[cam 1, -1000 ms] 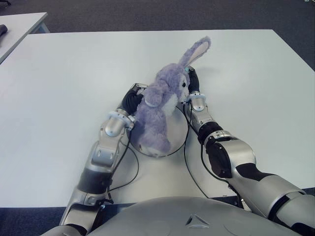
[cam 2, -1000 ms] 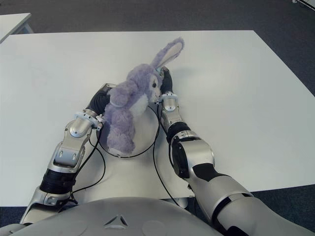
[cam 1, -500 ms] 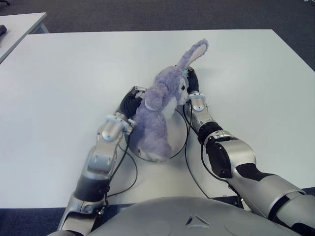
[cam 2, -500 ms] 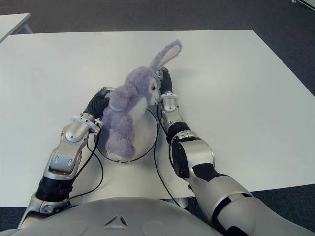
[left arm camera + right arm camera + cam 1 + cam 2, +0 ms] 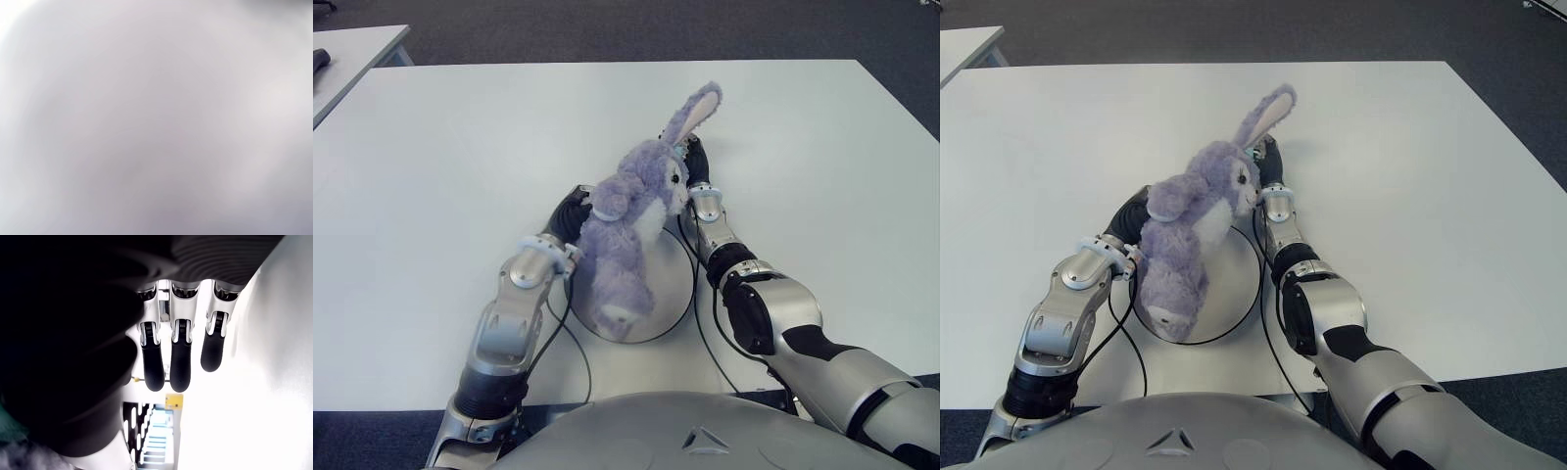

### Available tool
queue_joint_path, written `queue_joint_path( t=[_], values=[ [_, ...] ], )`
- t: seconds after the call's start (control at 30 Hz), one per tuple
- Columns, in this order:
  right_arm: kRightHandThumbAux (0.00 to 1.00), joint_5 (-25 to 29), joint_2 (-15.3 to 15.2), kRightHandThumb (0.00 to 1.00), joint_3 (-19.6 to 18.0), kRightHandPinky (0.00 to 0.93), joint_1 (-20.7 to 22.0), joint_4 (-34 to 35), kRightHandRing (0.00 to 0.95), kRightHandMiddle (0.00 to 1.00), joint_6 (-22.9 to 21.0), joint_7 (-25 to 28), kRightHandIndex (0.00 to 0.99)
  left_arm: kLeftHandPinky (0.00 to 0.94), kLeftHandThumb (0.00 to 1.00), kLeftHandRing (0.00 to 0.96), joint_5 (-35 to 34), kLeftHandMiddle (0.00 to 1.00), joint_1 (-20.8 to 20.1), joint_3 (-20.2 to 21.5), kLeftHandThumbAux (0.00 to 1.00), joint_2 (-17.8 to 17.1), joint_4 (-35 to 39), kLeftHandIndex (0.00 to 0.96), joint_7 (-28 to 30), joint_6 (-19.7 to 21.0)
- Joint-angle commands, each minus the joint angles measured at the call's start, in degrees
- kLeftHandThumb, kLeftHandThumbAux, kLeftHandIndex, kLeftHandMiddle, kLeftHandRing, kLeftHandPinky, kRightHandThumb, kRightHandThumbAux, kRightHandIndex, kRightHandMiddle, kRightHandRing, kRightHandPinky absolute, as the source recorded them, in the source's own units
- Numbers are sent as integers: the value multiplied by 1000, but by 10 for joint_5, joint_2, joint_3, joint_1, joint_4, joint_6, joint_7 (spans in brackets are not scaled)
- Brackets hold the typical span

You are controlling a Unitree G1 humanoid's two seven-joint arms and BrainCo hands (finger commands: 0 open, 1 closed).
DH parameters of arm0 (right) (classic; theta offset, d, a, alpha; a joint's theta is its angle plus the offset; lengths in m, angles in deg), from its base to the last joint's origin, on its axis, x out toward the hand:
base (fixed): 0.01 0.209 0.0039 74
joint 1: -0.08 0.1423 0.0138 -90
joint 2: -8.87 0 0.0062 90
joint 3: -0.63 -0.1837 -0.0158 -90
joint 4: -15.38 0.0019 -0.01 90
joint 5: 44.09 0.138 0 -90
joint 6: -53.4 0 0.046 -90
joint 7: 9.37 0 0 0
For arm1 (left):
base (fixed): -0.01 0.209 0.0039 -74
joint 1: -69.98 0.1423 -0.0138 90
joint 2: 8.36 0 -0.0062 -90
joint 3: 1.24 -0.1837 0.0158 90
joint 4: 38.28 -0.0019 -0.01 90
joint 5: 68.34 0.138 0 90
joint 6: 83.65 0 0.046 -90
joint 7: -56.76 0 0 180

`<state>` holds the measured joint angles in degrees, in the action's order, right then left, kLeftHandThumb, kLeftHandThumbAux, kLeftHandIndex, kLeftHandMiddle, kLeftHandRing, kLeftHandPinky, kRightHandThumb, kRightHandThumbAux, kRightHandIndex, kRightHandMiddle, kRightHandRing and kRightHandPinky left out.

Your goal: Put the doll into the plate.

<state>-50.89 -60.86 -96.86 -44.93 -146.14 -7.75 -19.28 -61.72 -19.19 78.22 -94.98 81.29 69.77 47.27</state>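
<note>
In the left eye view, a purple plush rabbit doll lies lengthwise over a round white plate with a dark rim, on a white counter. Its feet point toward the robot and sit over the plate's near part, while its head and 1 raised ear reach past the far rim. The left hand shows against the doll's left flank at the plate's left edge; its fingers are hidden behind the plush, so I cannot tell whether they grip. The right hand sits beside the doll's head, just beyond the plate's far right rim.

The right eye view gives the same layout: the doll's body covers the left half of the plate, leaving the right half bare.

The left wrist view is filled with soft pale grey, nothing distinct.

In the right wrist view, 3 fingers of the right hand extend straight and parallel above the bright counter; a dark mass fills the left and top of the view.
</note>
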Motion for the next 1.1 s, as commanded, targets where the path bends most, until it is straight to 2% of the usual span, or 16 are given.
queue_joint_path(
  t=[0.03,0.23,0.43,0.47,0.5,0.57,0.6,0.67,0.7,0.73,0.77,0.83,0.87,1.03,1.07,1.1],
  values=[
    [947,-1,55,123,-1,258,-124,-68,307,317,-52,-1,288,868,947,854,-22,849,21,-29,652,-11,-3,773,31,98],
    [946,-1,54,138,-1,267,-124,-68,307,317,-53,0,289,868,946,858,-28,852,21,-34,651,-17,12,773,28,109],
    [950,-1,55,146,-1,255,-124,-68,306,319,-52,1,288,863,929,858,-15,851,10,-46,655,-39,-9,761,31,66],
    [952,0,55,146,-1,255,-124,-68,306,320,-52,1,289,826,787,837,-15,821,7,-46,685,-41,-16,520,32,60],
    [952,0,55,145,-2,255,-124,-68,306,321,-52,1,290,816,751,832,-16,813,5,-46,693,-43,-21,459,33,56],
    [952,0,55,145,-2,256,-124,-68,306,321,-52,1,290,813,740,830,-16,811,6,-47,695,-45,-21,442,31,53],
    [952,0,55,145,-2,249,-124,-68,302,320,-53,0,293,750,730,782,-15,745,8,-48,697,-46,-20,433,28,50],
    [952,1,55,146,-2,245,-123,-68,301,319,-54,0,294,722,726,759,-13,715,11,-47,697,-47,-25,430,23,38],
    [950,1,55,146,-3,257,-123,-68,301,319,-54,-1,294,644,814,686,-12,542,11,-46,673,-48,-30,433,22,32],
    [949,1,55,146,-3,259,-123,-68,301,318,-55,-1,294,631,828,674,-7,513,13,-46,669,-48,-35,433,15,21],
    [946,0,55,146,-2,266,-123,-68,301,316,-55,-1,292,459,822,485,-1,492,15,-47,680,-48,-38,383,9,10],
    [943,0,55,147,-2,267,-123,-68,301,315,-56,-2,291,380,817,403,11,476,19,-51,684,-48,-43,369,-4,-9],
    [940,0,55,147,-2,258,-123,-68,297,313,-56,-2,289,343,715,359,16,362,20,-53,704,-47,-45,393,-9,-18],
    [938,-2,54,147,0,244,-123,-68,294,312,-57,-1,289,333,679,325,31,295,27,-52,711,-43,-58,401,-21,-58],
    [939,-2,54,147,0,243,-123,-68,296,316,-57,-1,291,320,473,307,33,273,28,-51,640,-42,-61,184,-22,-65],
    [939,-3,54,145,0,242,-123,-68,296,317,-56,-1,291,316,417,302,34,267,29,-50,623,-41,-65,129,-23,-72]
  ],
)
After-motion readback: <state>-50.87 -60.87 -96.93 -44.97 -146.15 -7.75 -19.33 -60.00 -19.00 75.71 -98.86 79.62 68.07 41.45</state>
